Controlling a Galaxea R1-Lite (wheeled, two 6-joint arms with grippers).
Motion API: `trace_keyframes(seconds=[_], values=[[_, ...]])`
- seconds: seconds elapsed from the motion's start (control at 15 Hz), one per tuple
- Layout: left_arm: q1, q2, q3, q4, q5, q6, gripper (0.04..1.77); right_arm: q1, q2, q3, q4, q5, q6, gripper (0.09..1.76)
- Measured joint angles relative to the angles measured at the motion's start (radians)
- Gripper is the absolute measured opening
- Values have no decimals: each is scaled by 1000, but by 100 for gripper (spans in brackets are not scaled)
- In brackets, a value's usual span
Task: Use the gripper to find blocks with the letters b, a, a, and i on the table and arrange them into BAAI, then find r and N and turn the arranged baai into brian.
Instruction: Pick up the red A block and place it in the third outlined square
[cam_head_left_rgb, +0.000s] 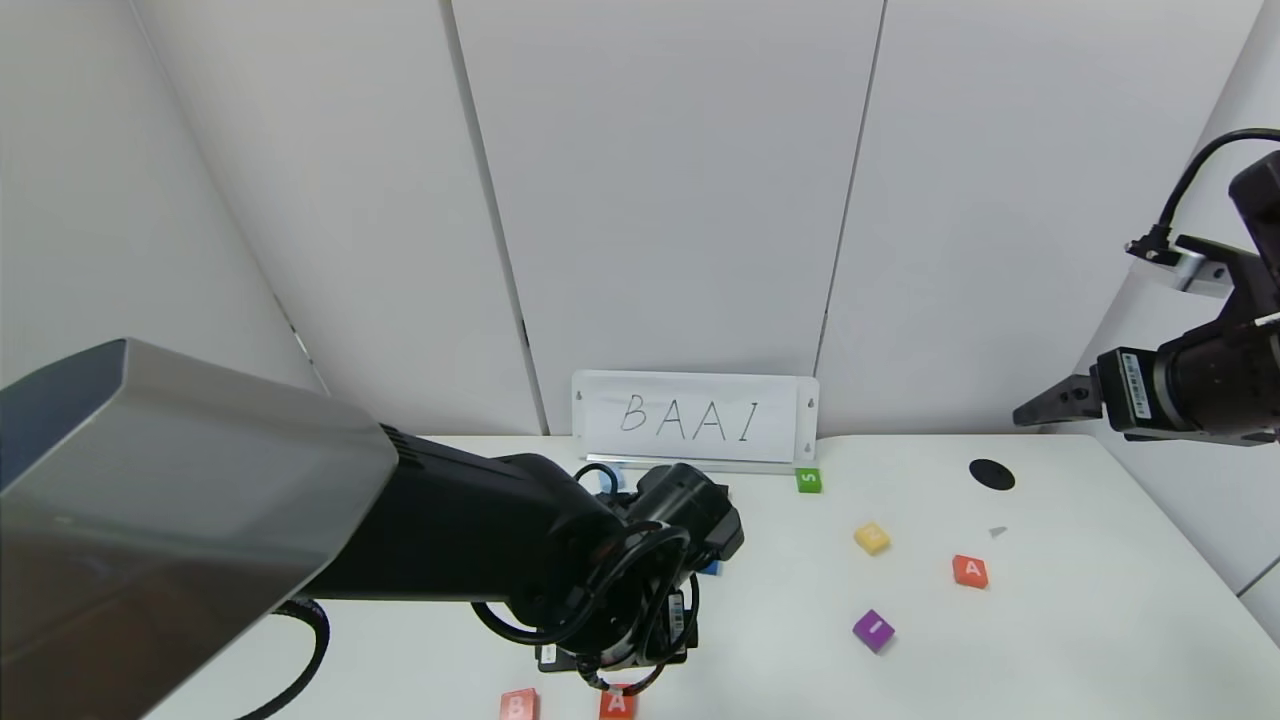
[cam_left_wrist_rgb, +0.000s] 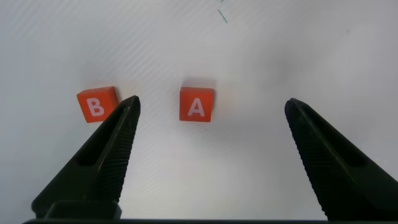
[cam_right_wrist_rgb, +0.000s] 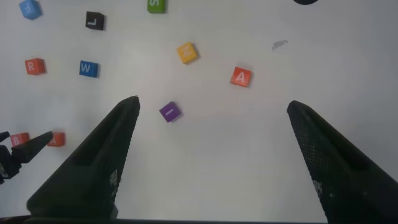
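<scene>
Fingers of left gripper spread wide, holding nothing, low over table near edge; right gripper wide too, empty, raised at right. White table, grey panel wall, BAAI sign at back. No containers. Orange-red B and A side by side, apart; A between left fingers, untouched. Second A, purple I, yellow N scattered right. R beside blue W.

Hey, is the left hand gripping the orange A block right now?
No, the left hand is open, its fingers standing apart on either side of the A block, which lies free on the table.
</scene>
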Motion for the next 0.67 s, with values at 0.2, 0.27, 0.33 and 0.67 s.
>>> trace_keyframes(seconds=[0.2,0.27,0.33,0.67], values=[[18,-11,-29,0,-1,20,168,-1,0,0,0,0,0,171],[33,-19,-40,-2,-4,40,168,-3,0,0,0,1,0,171],[54,-31,-53,-7,-7,71,169,-6,1,0,0,1,0,171],[177,-124,-83,-78,-82,254,170,-9,6,-1,0,0,0,171]])
